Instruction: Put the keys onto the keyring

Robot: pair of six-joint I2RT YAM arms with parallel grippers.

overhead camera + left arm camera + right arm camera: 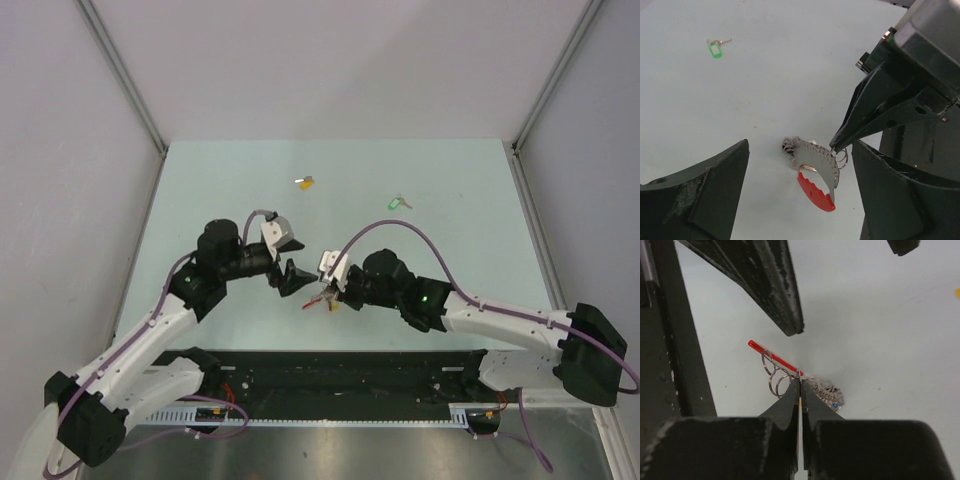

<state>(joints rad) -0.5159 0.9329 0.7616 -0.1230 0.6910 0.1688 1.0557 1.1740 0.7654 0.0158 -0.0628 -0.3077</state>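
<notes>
The keyring (816,161) is a small bunch with a red curved band (815,191), a grey strap and several wire rings (775,377). It hangs well above the table. My right gripper (800,381) is shut on it at the strap's edge, beside the rings. In the top view the right gripper (325,294) is at the table's middle front. My left gripper (801,143) is open and empty, with its jaws wide on either side of the keyring and clear of it; it also shows in the top view (299,262). The green-headed key (400,203) and the yellow-headed key (305,182) lie on the table further back.
The green-headed key also shows in the left wrist view (716,48), far from the jaws. The pale green table (450,180) is bounded by grey walls at the back and sides. A black rail (350,375) with cables runs along the near edge.
</notes>
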